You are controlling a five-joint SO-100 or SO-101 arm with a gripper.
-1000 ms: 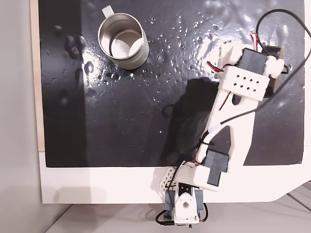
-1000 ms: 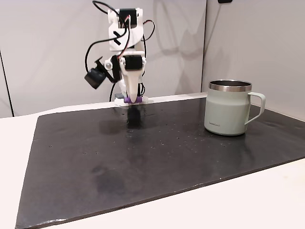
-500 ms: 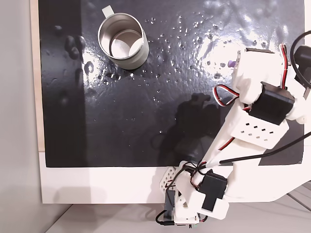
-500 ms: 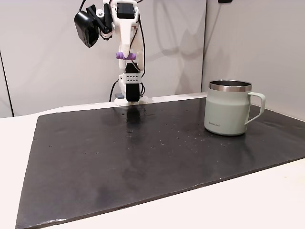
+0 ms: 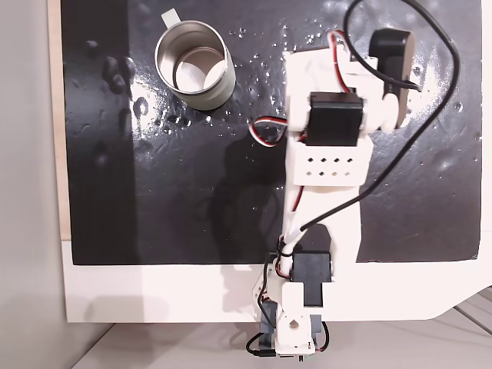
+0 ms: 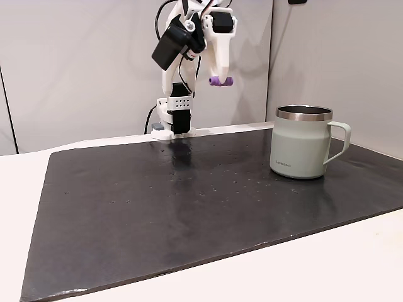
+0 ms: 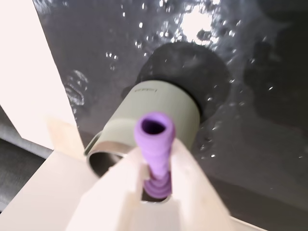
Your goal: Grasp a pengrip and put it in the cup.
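The fingers (image 7: 156, 192) pinch the pengrip (image 6: 220, 81) high above the counter (image 6: 189, 207). The cup (image 6: 301, 143) stands well apart — released early, it misses and rolls.

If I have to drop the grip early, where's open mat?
Bare black mat stretches from the cup across to the arm's base and forward to the near edge. Crowded spots: the cup's corner and the strip under the arm, where the gripper holds the purple grip aloft.
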